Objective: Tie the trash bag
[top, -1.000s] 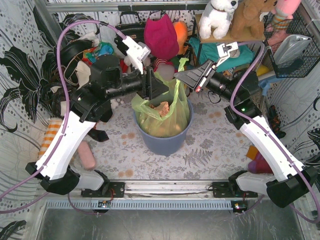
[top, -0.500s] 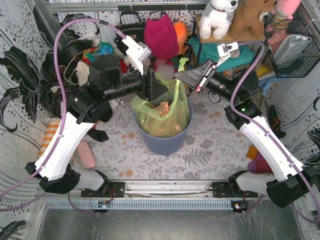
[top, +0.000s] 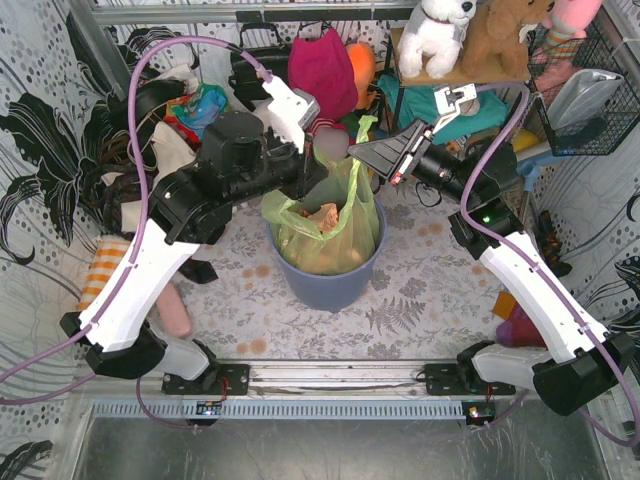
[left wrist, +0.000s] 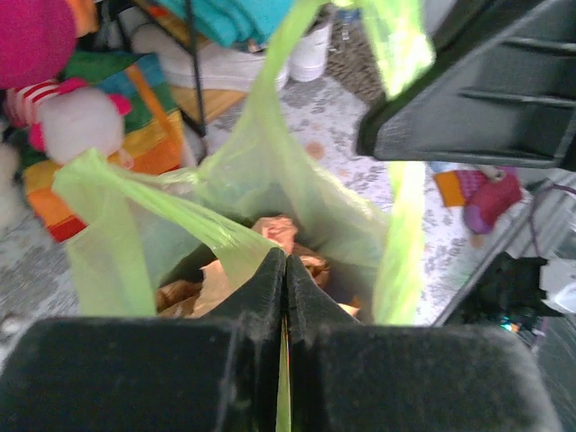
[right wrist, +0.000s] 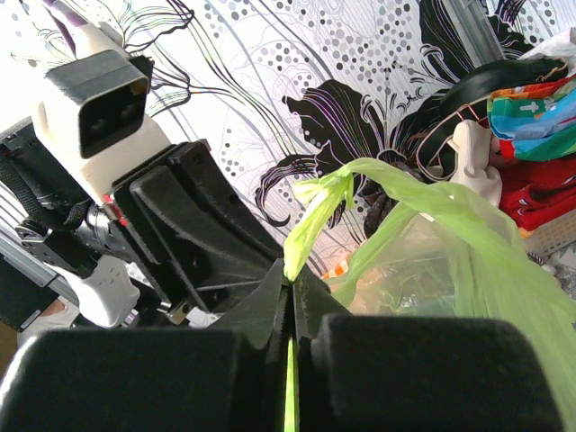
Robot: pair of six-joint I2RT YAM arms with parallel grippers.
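The light-green trash bag (top: 345,215) sits in a round blue-grey bin (top: 335,280), with crumpled brown paper (top: 322,215) showing inside. My left gripper (top: 318,172) is shut on the bag's left rim; in the left wrist view its jaws (left wrist: 286,261) pinch a strip of green plastic above the paper (left wrist: 279,232). My right gripper (top: 358,150) is shut on the bag's raised right handle (top: 364,128); in the right wrist view the jaws (right wrist: 291,279) clamp the green strip (right wrist: 319,209). The two grippers are close together above the bin.
Soft toys, bags and cloth (top: 322,70) are piled behind the bin. A shelf with plush animals (top: 470,35) and a wire basket (top: 585,90) stand at the back right. A pink roll (top: 178,310) lies at the left, a purple object (top: 520,328) at the right.
My left gripper has closed on the bag's rim. The right arm and bag handle have not moved.
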